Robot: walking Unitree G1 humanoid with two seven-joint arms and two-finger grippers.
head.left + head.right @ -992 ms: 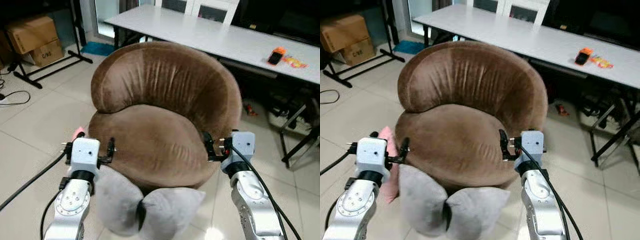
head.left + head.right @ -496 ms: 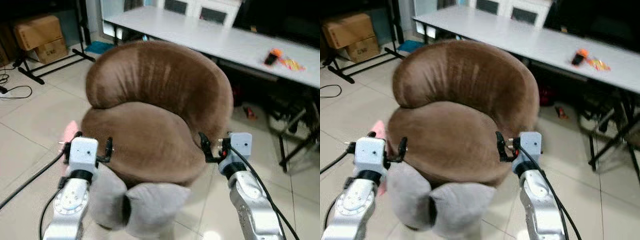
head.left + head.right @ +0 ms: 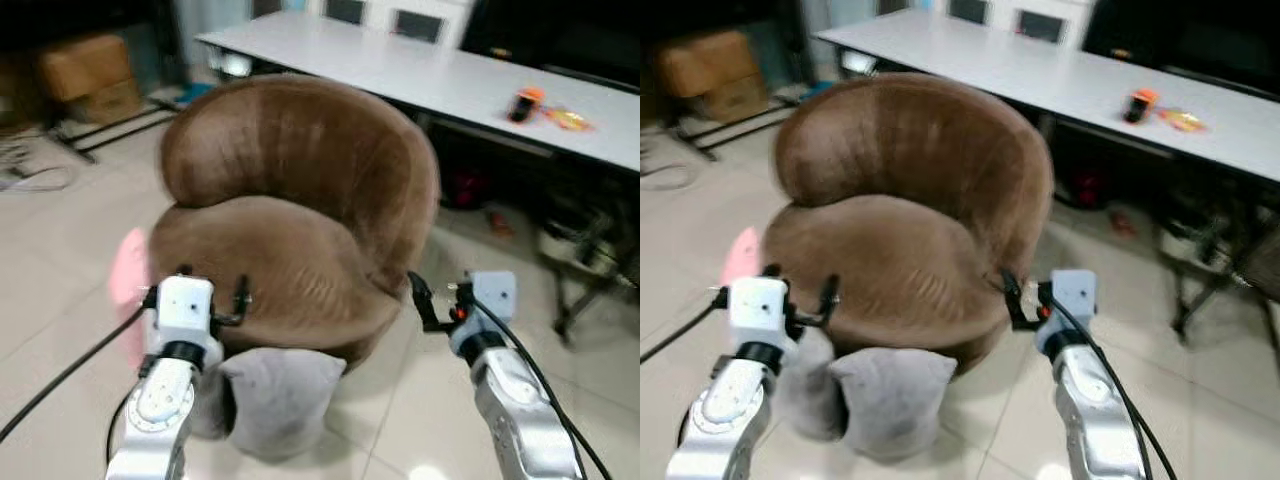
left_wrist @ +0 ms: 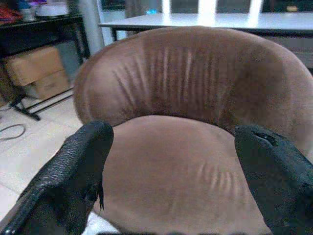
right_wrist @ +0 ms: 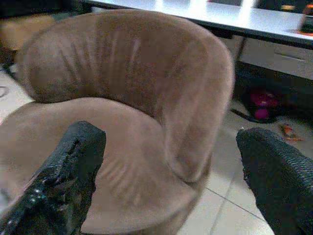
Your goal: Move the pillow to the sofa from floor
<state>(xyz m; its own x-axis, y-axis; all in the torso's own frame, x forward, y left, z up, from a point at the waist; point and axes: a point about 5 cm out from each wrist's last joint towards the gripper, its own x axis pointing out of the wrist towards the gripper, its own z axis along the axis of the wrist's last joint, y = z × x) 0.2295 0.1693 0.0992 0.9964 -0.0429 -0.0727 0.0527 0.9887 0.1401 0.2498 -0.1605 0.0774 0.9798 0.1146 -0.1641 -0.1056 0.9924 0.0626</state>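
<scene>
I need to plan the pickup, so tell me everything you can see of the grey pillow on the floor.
The grey pillow is soft, plush-looking fabric, pinched into two rounded lobes with a dark crease between them. It lies on the pale tiled floor, pressed against the front base of the brown sofa. The left arm partly hides its left lobe. Neither the left gripper nor the right gripper holds it.

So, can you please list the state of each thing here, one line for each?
grey pillow: on the floor, against the sofa's front, not held.
brown sofa: seat bare.
pink pillow: on the floor, left of the sofa.
left gripper: fingers open, over the seat's front edge.
right gripper: fingers open, at the sofa's right side.
</scene>
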